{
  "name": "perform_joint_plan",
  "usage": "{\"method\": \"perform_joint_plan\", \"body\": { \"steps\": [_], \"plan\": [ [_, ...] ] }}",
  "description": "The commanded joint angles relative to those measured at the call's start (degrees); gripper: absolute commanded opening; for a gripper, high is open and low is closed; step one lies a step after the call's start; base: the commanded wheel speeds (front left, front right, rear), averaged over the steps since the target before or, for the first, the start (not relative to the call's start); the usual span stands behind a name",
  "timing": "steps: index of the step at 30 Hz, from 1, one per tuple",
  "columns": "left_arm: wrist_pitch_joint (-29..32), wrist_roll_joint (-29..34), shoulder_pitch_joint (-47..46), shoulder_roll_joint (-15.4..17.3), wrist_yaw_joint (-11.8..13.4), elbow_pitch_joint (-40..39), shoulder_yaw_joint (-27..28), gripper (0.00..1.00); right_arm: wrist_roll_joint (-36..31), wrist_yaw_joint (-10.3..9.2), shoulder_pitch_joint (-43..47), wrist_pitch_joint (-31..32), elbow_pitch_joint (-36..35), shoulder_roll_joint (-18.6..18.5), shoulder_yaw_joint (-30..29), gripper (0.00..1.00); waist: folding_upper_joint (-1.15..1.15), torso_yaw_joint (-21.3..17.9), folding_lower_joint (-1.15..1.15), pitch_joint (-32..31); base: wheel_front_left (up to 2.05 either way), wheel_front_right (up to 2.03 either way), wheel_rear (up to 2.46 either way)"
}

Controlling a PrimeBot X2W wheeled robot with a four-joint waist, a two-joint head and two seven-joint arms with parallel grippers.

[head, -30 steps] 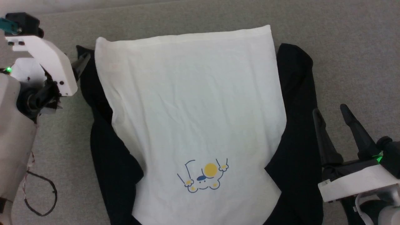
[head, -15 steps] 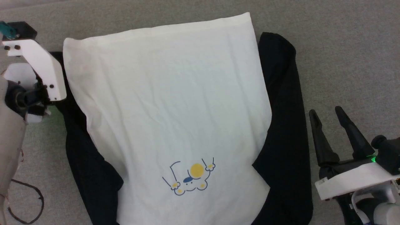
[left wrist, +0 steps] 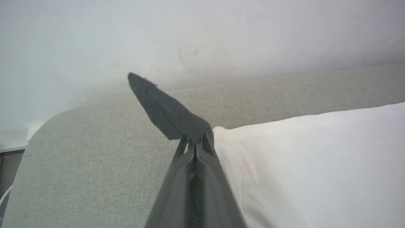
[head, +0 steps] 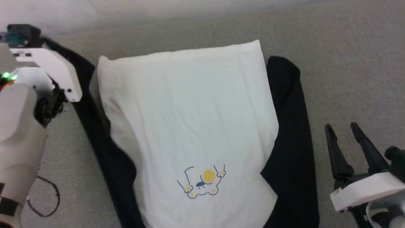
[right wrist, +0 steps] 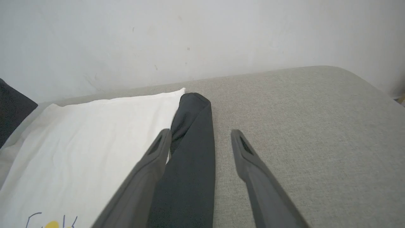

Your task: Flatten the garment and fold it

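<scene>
Grey fabric surface [head: 348,63], white wall [right wrist: 190,31]

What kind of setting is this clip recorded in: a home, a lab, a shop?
Probably an indoor folding station; home or lab is unclear. A grey fabric-covered surface with rounded corners sits against a plain white wall, and the garment lies spread on it.

Head camera high, staring steeply down on the garment [head: 190,120] on the grey desk [head: 348,63], left wrist camera low, tight along the left pincer [left wrist: 194,143] toward the wall [left wrist: 221,31], right wrist camera likewise along the right pincer [right wrist: 201,133], all sharing the garment's white body.
</scene>
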Motion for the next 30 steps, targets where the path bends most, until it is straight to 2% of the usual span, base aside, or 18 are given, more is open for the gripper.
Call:
{"method": "perform_joint_plan", "body": {
  "steps": [1, 4, 8, 12, 17, 24, 30],
  "plan": [
    [-1.72, 0.95, 0.09, -0.78, 0.17, -1.65, -0.48, 0.0, -0.18, -0.11, 1.01, 0.68, -0.2, 0.05, -0.78, 1.0, 0.0, 3.47, 0.0, -5.79, 0.0, 0.0, 0.0],
    [-3.02, 1.29, 0.88, -1.78, 0.05, -4.07, -1.11, 0.0, -0.26, -0.11, 1.83, 1.15, -0.63, 0.05, -1.73, 1.0, 0.0, 4.11, 0.0, -7.51, 0.0, 0.0, 0.0],
    [-3.69, 1.87, 4.98, -4.99, 0.47, -11.2, -3.86, 0.0, -0.35, -0.11, 3.45, 2.12, -1.85, 0.05, -3.97, 1.0, 0.0, 5.01, 0.0, -10.58, 0.0, 0.0, 0.0],
    [-1.98, 2.3, 11.62, -8.81, 0.89, -19.84, -8.8, 0.0, -0.24, -0.11, 4.8, 3.03, -3.0, 0.05, -6.57, 1.0, 0.0, 5.13, 0.0, -12.69, 0.0, 0.0, 0.0],
    [0.61, 2.3, 19.34, -14.08, -0.09, -26.91, -16.41, 0.0, -0.2, -0.11, 5.67, 4.16, -4.61, 0.05, -9.42, 1.0, 0.0, 4.53, 0.0, -13.18, 0.0, 0.0, 0.0],
    [2.08, 4.45, 23.55, -23.7, -2.06, -24.27, -26.73, 0.0, 0.88, -0.11, 5.22, 5.42, -5.69, 0.05, -9.58, 1.0, 0.0, 2.65, 0.0, -11.64, 0.0, 0.0, 0.0],
    [1.82, 4.3, 26.74, -27.61, -3.49, -18.17, -31.84, 0.0, 1.32, -0.11, 4.59, 6.02, -5.47, 0.05, -8.69, 1.0, 0.0, 0.91, 0.0, -10.41, 0.0, 0.0, 0.0]
  ]
}}
